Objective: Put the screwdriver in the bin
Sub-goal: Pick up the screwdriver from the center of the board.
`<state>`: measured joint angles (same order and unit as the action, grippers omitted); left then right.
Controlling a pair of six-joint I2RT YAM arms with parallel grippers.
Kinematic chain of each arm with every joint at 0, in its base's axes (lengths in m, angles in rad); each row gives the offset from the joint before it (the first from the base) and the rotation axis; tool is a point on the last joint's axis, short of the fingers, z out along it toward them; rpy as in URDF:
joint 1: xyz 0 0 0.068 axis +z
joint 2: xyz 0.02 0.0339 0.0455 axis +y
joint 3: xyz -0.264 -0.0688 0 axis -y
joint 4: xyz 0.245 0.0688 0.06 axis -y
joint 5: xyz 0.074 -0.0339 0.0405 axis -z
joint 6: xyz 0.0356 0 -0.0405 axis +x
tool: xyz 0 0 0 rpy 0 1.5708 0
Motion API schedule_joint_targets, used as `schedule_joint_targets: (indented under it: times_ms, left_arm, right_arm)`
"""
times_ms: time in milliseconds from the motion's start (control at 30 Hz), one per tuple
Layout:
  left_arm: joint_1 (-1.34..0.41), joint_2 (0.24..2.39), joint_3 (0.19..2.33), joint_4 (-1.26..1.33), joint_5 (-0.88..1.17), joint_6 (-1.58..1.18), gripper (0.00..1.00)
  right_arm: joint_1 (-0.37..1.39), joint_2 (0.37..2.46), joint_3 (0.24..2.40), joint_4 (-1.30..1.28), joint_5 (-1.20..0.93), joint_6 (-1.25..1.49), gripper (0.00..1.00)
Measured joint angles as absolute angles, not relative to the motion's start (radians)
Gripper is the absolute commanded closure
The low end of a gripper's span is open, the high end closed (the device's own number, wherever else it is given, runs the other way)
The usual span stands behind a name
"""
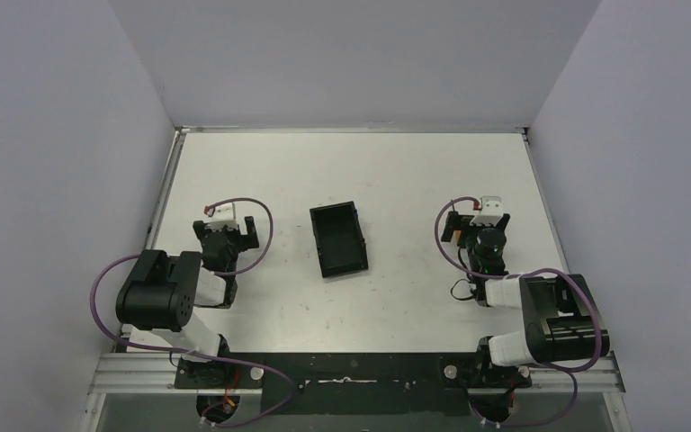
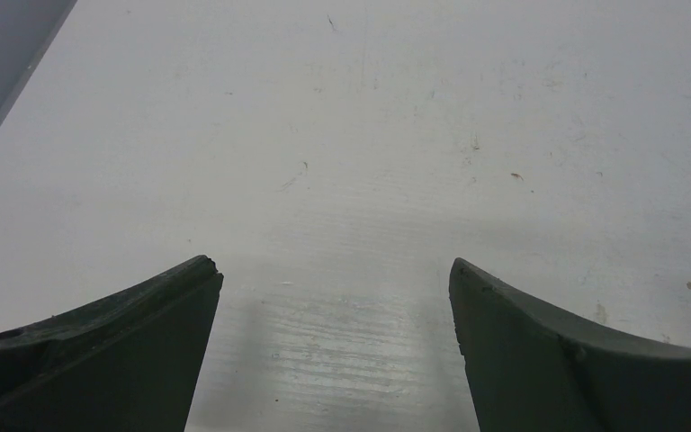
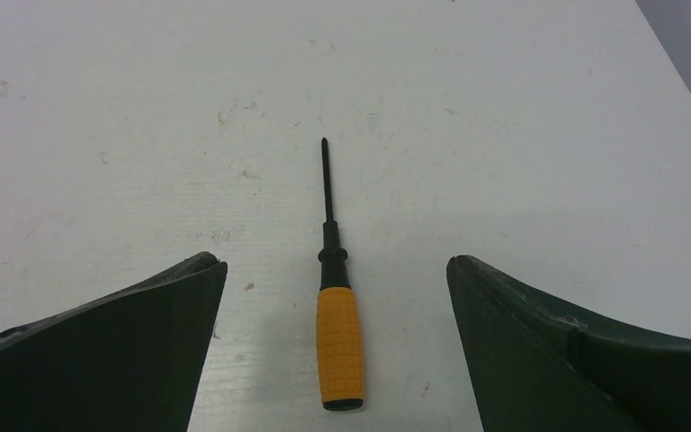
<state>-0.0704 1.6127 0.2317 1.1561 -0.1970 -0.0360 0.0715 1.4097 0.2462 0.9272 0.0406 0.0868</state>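
Orange handle, black shaft: the screwdriver (image 3: pixel 333 270) lies flat on the table (image 3: pixel 504 135) right between the right gripper's (image 3: pixel 333 261) fingers (image 3: pixel 144 342). They touch neither side of it. The butt of the handle sits nearest the wrist and the tip points straight ahead. From above it is almost wholly hidden under that gripper, and I cannot pick it out there. Both wrist views cut their fingers off at the bottom edge. The right jaws stand wide apart, gripping nothing. The right arm is folded, elbow back by its base, wrist low and reaching forward. The left gripper (image 2: pixel 333 265) is spread wide too, over bare table, its arm folded the same way. The bin (image 1: pixel 318 241) sits well off to the right gripper's left, between the two grippers, slightly askew.
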Motion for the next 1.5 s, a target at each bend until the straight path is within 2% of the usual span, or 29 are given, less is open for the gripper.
schedule_joint_targets:
  times_ms: [233, 600, 1033, 1500]
  left_arm:
    - [-0.07, 1.613, 0.232, 1.156, -0.197, -0.036, 0.03]
    - [-0.07, 1.613, 0.232, 1.156, -0.197, -0.036, 0.03]
    - [-0.07, 1.613, 0.232, 1.156, -0.197, -0.036, 0.03]
    - [-0.07, 1.613, 0.232, 1.156, -0.197, -0.036, 0.03]
  right_arm:
    - [0.072, 1.378, 0.235, 0.906, -0.014, 0.048, 0.0]
    - [0.072, 1.146, 0.332, 0.661, -0.015, 0.031, 0.0]
    - [0.072, 1.039, 0.692, 0.209, 0.012, 0.019, 0.0]
    - [0.072, 1.14, 1.207, -0.117, 0.023, 0.011, 0.0]
